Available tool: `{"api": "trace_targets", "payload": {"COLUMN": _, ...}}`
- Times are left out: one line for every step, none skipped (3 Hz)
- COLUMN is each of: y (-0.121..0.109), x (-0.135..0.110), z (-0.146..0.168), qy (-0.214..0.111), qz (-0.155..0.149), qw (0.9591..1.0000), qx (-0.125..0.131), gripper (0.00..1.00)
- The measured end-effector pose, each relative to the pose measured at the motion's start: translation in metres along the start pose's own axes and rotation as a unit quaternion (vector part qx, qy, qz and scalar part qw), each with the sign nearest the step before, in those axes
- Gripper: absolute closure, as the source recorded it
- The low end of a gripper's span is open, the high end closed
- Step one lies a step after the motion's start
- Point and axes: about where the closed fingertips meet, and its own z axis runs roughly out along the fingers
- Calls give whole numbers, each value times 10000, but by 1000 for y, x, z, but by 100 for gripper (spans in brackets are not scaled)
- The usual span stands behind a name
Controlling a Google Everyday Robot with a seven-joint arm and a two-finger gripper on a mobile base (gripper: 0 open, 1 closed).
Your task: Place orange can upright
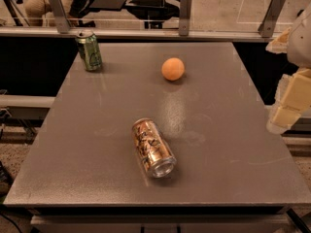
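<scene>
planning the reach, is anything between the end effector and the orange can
Nothing visible. The end effector hangs off the right edge of the table; only bare surface lies between it and the orange can on its side. The ball and green can sit farther back.

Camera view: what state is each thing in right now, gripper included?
orange can: lying on its side, front middle of the table, not held.
green can: upright, far left corner.
orange ball: resting on the table, far middle.
gripper: beyond the table's right edge, apart from all three.
</scene>
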Motion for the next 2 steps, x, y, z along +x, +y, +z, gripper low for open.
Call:
{"api": "trace_targets", "payload": {"y": -1, "x": -1, "z": 0, "qy": 0, "qz": -18, "qw": 10000, "qx": 20, "gripper": 0}}
{"api": "trace_targets", "payload": {"y": -7, "x": -15, "z": 8, "qy": -89, "qz": -284, "qw": 9996, "qx": -20, "gripper": 0}}
